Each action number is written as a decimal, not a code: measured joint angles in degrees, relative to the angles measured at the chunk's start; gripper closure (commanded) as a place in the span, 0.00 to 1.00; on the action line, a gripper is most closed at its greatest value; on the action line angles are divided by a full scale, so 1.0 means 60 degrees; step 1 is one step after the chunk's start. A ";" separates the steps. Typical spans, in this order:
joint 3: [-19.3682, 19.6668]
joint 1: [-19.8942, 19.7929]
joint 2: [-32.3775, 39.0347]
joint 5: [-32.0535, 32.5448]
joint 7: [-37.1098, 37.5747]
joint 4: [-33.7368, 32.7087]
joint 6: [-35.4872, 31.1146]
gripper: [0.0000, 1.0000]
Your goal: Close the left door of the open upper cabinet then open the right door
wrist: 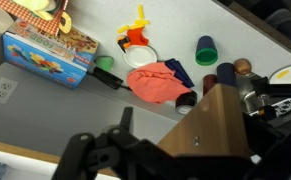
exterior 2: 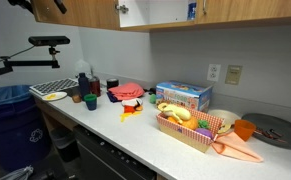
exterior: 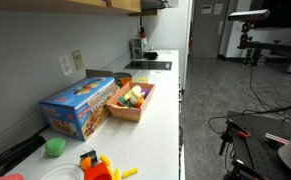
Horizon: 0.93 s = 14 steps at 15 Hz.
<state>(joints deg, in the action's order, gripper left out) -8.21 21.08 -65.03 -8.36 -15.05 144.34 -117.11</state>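
One upper cabinet (exterior 2: 85, 12) spans the top of both exterior views, cut off by the frame, above the countertop (exterior 2: 135, 135). One tan door panel (wrist: 220, 125) stands at the right of the wrist view. One gripper (wrist: 107, 148) shows dark and blurred, fully open and holding nothing. One blue box (exterior 2: 183, 95) and one checkered basket (exterior 2: 185, 138) sit on the countertop.
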 measured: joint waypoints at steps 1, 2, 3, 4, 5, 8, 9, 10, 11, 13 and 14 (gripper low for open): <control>-0.0015 0.0001 0.0002 0.0000 0.0002 0.0001 0.0000 0.00; -0.0027 -0.0003 -0.0007 0.0071 0.0010 0.0000 0.0001 0.00; -0.0085 -0.0045 -0.0029 0.0363 0.0057 -0.0030 0.0041 0.00; -0.0197 -0.0152 -0.0052 0.0733 0.0133 -0.0095 0.0107 0.00; -0.0336 -0.0293 -0.0082 0.1107 0.0187 -0.0188 0.0197 0.00; -0.0724 -0.0743 -0.0126 0.2178 0.0342 -0.0499 0.0301 0.00; -0.0832 -0.0887 -0.0143 0.2531 0.0407 -0.0571 0.0302 0.00; -0.0933 -0.1031 -0.0162 0.2866 0.0472 -0.0628 0.0302 0.00; -0.1027 -0.1166 -0.0176 0.3197 0.0536 -0.0670 0.0302 0.00; -0.1186 -0.1415 -0.0185 0.3819 0.0720 -0.0747 0.0302 0.00; -0.1265 -0.1535 -0.0186 0.4127 0.0830 -0.0774 0.0302 0.00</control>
<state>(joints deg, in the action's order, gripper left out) -15.80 11.87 -66.14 16.41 -10.06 139.70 -115.30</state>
